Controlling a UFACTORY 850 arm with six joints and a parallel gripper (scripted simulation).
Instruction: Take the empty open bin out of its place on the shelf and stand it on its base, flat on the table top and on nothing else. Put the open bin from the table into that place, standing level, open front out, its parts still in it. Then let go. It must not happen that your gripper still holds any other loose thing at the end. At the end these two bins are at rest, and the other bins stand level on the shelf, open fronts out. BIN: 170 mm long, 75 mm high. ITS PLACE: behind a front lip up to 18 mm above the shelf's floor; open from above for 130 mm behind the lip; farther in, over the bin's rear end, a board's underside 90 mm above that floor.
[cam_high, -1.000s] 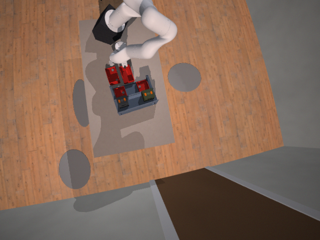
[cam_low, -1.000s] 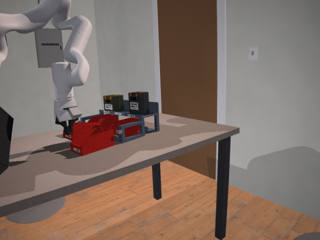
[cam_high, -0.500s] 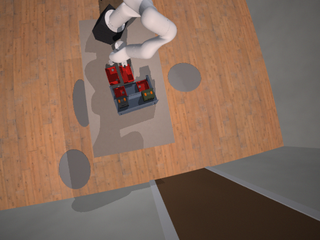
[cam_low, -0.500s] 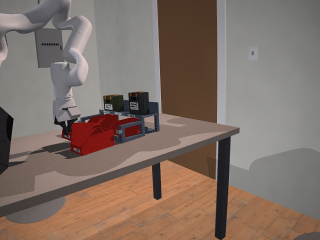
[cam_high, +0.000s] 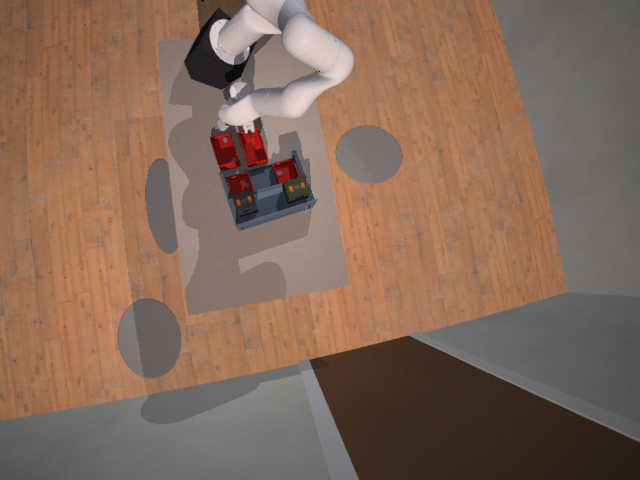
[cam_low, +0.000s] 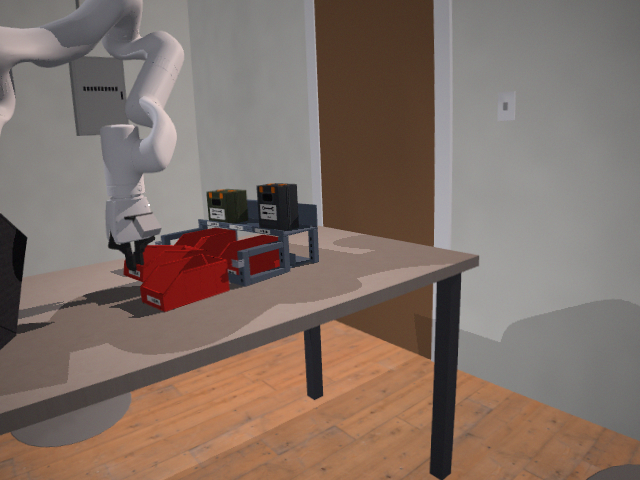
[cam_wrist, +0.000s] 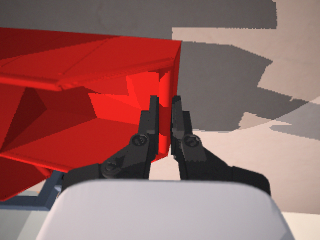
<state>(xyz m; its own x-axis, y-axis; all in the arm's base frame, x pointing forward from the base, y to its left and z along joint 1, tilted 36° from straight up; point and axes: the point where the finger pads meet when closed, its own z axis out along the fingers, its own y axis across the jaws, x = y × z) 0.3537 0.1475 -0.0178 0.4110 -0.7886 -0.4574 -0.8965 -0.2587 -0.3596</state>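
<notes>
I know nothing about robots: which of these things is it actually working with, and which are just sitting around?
In the job: gripper, shut on the wall of the empty red bin; red bin with parts on the table; grey shelf with its free middle place.

Just there: two red bins on the shelf; black box and green box on its top board; door; wall cabinet.

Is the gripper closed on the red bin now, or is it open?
Closed on it: the gripper pinches the red bin's side wall between its fingers.

Red bins (cam_low: 187, 284), a grey-blue shelf (cam_low: 311, 238), one olive box (cam_low: 226, 205), one black box (cam_low: 277, 205), a beige bench (cam_low: 361, 268), a black pincer (cam_wrist: 165, 131).
</notes>
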